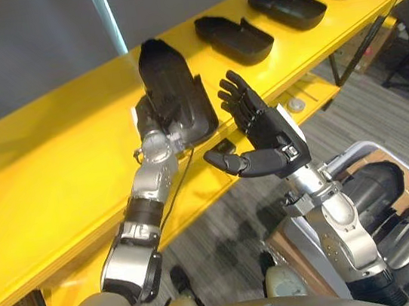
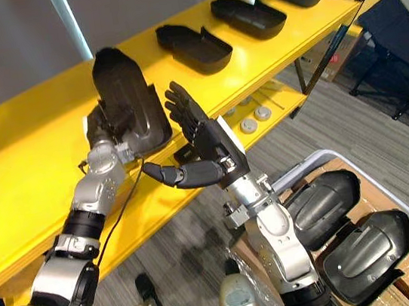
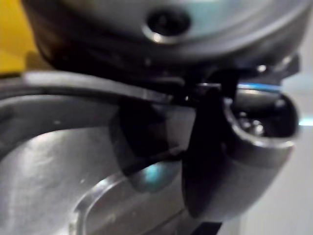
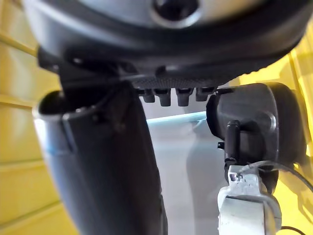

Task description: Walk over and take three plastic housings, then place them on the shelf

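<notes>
**Housing gripped at the shelf edge**

My left hand (image 2: 106,132) is gripping the near end of a black plastic housing (image 1: 167,74), with the thumb curled over its rim into the hollow side and the fingers behind the shell. The housing is lying almost flat, reaching forward from this hand, and its near end seems to be resting on the yellow shelf (image 1: 54,166). My right hand (image 1: 262,126) is waiting just beside the housing, on the side away from my left hand. Its fingers are straight, its thumb is spread out, and it is holding nothing.

I am judging the housing to be light and stiff: a thin hard shell with a smooth surface that is probably slipping easily. The rim and the raised side wall are looking like the best places to take hold, because a pinch over an edge is not sliding as it would on the rounded back.

Beyond my right fingertips, three other housings (image 1: 234,38) are lying hollow side up along the shelf. Below my right forearm, more housings (image 1: 376,182) are lying in a bin (image 1: 349,152).

The shell is partly covering my left fingers, so I cannot tell how firm the grip is. The bin is cut off, so I am not counting what it is holding.
</notes>
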`<state>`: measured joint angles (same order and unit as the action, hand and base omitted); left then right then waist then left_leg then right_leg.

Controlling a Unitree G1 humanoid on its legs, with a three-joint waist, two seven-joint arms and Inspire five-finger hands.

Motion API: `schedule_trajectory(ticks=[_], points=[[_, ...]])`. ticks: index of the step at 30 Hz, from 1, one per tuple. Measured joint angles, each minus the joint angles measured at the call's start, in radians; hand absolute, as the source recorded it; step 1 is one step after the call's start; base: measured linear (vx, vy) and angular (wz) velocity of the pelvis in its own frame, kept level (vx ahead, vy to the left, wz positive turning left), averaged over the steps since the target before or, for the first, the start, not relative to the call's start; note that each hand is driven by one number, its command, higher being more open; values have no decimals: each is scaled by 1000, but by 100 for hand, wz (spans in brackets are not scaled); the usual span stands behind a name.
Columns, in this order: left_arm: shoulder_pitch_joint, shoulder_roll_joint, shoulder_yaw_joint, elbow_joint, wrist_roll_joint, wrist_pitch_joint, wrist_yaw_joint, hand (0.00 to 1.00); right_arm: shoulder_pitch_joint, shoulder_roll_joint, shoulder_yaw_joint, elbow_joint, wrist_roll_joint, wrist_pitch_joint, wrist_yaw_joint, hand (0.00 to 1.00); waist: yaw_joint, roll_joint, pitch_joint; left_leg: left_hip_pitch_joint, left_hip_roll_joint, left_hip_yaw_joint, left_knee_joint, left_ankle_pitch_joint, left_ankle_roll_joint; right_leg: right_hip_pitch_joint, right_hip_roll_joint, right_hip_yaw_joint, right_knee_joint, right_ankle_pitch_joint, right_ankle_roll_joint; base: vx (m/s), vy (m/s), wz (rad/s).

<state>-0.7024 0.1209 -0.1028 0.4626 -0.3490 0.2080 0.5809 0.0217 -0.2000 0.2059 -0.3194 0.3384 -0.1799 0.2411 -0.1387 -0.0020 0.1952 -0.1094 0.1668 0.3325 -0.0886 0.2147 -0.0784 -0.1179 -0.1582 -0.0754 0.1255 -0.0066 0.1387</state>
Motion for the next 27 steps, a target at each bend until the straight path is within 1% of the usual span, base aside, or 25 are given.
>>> schedule_trajectory(ticks=[1,2,4,6,10,11,16,18,21,26,27], points=[[-18,-1,-1,-1,-3,-18,36,0,-12,0,17,-5,2,0,-17,100,-1,0,10,-14,3,-4,0,5,0,-13,4,-1,1,4,0,-23,-34,4],[-31,-1,-1,-1,-3,-27,55,0,-17,-1,25,-11,2,0,-27,100,0,0,20,-20,4,-4,1,8,0,-19,4,-1,4,4,0,-16,-34,3],[-55,-1,-1,0,-3,-36,94,0,-24,-1,40,-14,3,0,-46,100,-1,0,37,-26,4,-3,2,15,-4,-30,5,1,13,5,0,0,0,0],[-83,-1,-1,0,-4,-39,127,0,-31,0,45,-14,3,0,-63,100,0,0,60,-28,4,-3,3,16,-4,-32,5,1,15,7,1,0,0,0],[-147,0,4,0,-35,-70,209,0,-37,0,61,-14,2,0,-105,100,0,6,104,-43,4,-5,3,20,1,-47,5,1,17,8,3,0,0,0],[-153,0,5,1,-35,-71,221,100,-38,0,64,-14,2,0,-108,100,0,7,105,-46,4,-5,3,20,1,-51,5,1,18,8,3,0,0,0],[-175,5,14,2,-33,-66,225,100,-38,-1,70,-14,2,0,-125,100,2,16,128,-44,4,-5,3,23,5,-55,5,1,31,10,0,0,0,0],[-192,7,22,5,-33,-48,224,100,-38,-2,71,-14,2,0,-129,100,3,21,139,-43,4,-5,3,23,4,-55,5,1,31,9,2,0,0,0],[-208,15,23,20,-32,-13,224,100,-39,-2,73,-14,3,0,-139,100,3,22,139,-41,4,-5,3,23,5,-54,5,1,32,6,0,0,0,0],[-233,19,23,49,4,18,230,100,-38,-5,83,-14,3,0,-143,100,2,22,139,-41,4,-7,3,22,6,-54,5,2,32,5,1,0,0,0],[-237,32,23,59,4,22,231,100,-38,-8,85,-14,3,0,-143,100,-1,22,139,-40,4,-6,3,22,6,-54,5,2,32,5,1,0,0,0]])
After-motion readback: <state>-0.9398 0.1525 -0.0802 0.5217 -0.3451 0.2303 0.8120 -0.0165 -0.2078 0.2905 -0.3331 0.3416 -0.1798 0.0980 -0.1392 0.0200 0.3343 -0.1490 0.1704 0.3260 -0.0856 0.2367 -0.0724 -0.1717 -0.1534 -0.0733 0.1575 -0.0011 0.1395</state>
